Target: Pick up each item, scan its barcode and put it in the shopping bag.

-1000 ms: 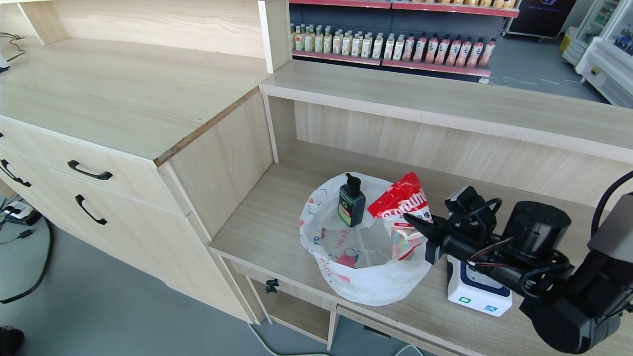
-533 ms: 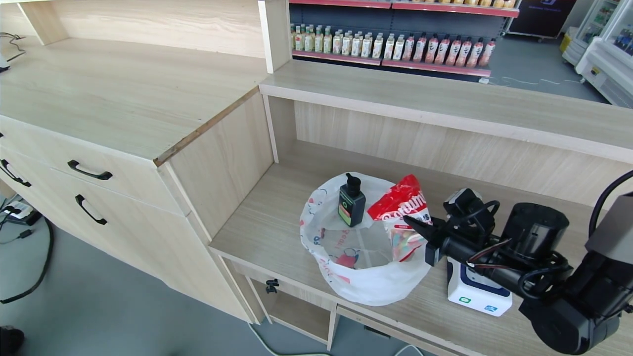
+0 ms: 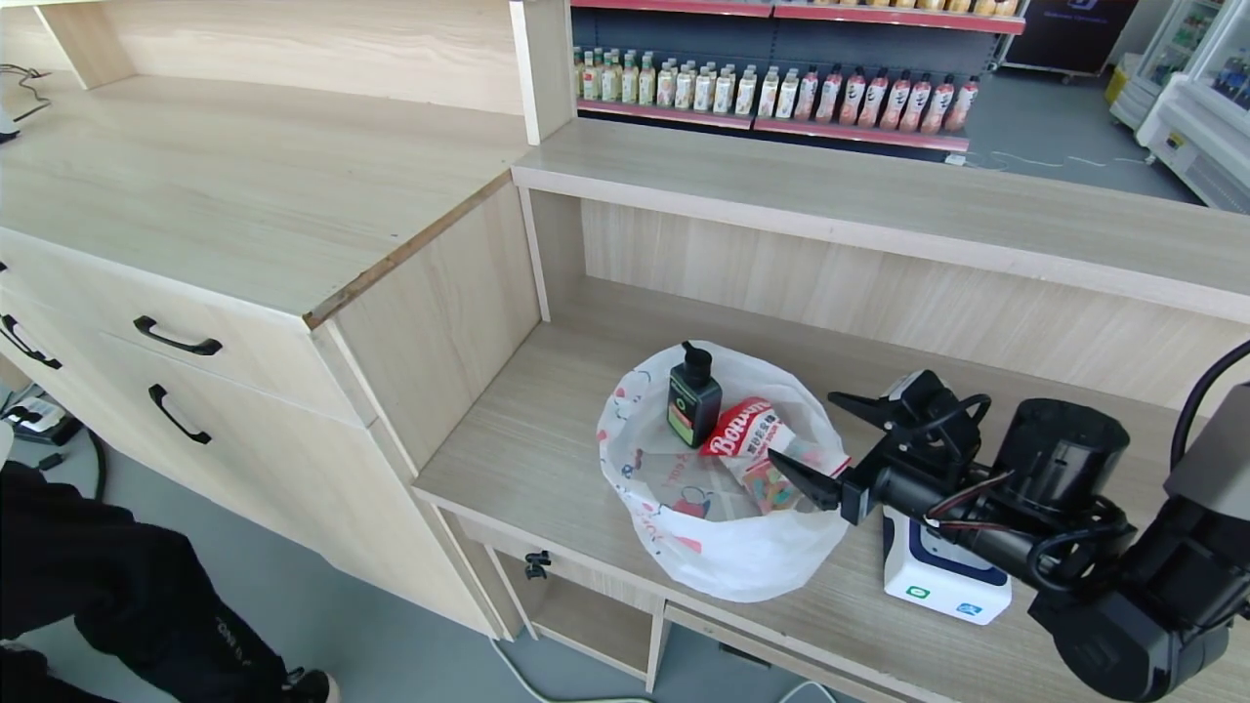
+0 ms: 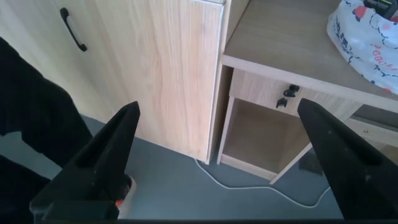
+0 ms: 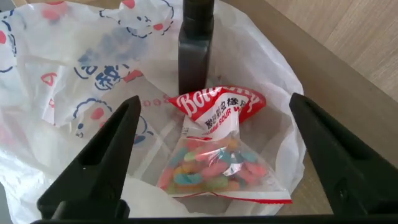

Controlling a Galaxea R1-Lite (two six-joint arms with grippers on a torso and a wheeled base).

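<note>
A candy pouch lies inside the white shopping bag on the table. Its header is red with white lettering, and its body is clear and full of many-coloured sweets. The header sits just beside a black pump bottle that stands upright in the same bag. The right gripper hangs over the bag's mouth with its fingers spread wide and nothing between them. A white and blue scanner box sits by the bag. The left gripper is also spread wide, low beside the cabinet.
</note>
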